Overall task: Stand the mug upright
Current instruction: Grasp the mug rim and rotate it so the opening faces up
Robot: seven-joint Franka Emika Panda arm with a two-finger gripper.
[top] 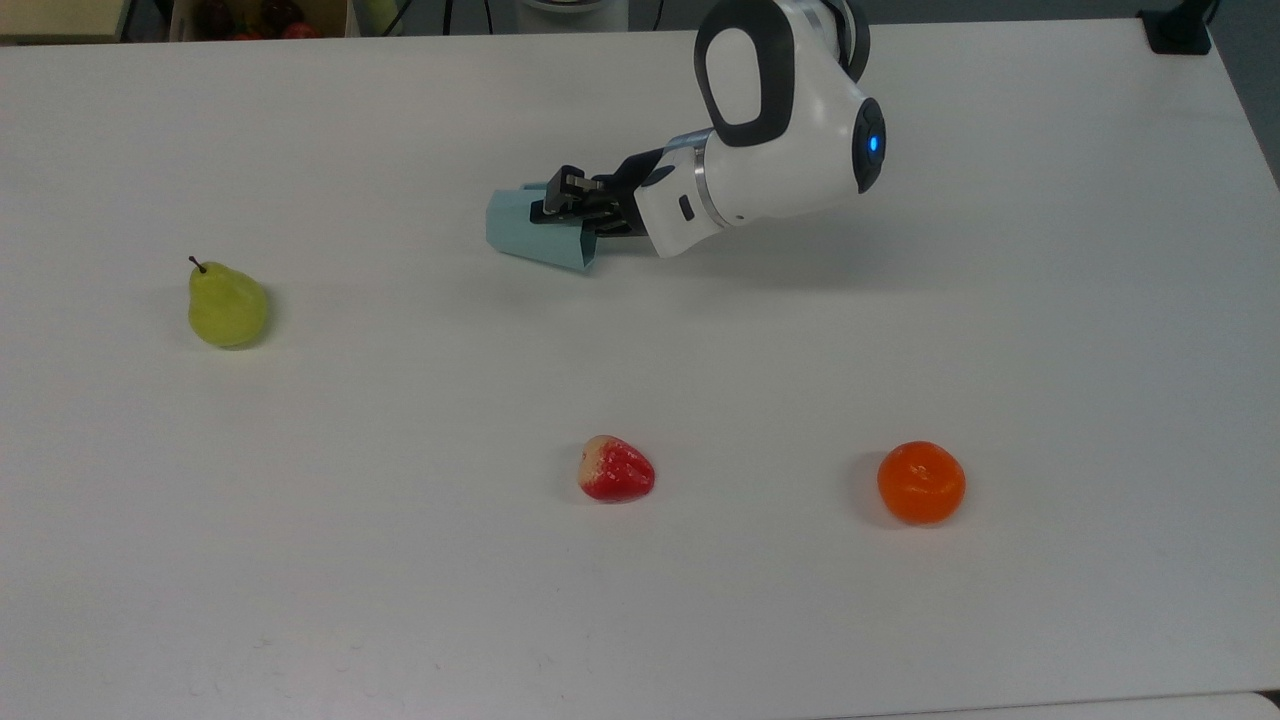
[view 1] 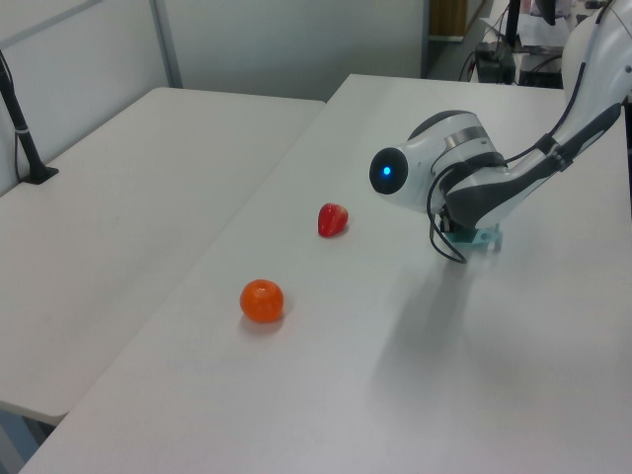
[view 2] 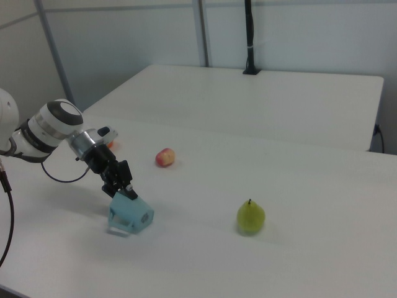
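The pale blue-green faceted mug (top: pixel 525 235) lies on its side on the white table (top: pixel 400 620), its wide rim toward the top view's right. My gripper (top: pixel 568 203) reaches in low from the top view's right, and its black fingers are pinched on the upper wall of the mug at the rim. In the right view the mug (view 2: pixel 131 214) rests on its side under the gripper (view 2: pixel 124 185), with a shadow beneath it. A small part of the mug (view 1: pixel 486 238) peeks out behind the arm in the left view.
A green pear (top: pixel 227 308) lies at the top view's left. A red strawberry (top: pixel 616 469) and an orange (top: pixel 921 482) sit toward the near edge. A black post base (top: pixel 1178 30) stands at the far right corner.
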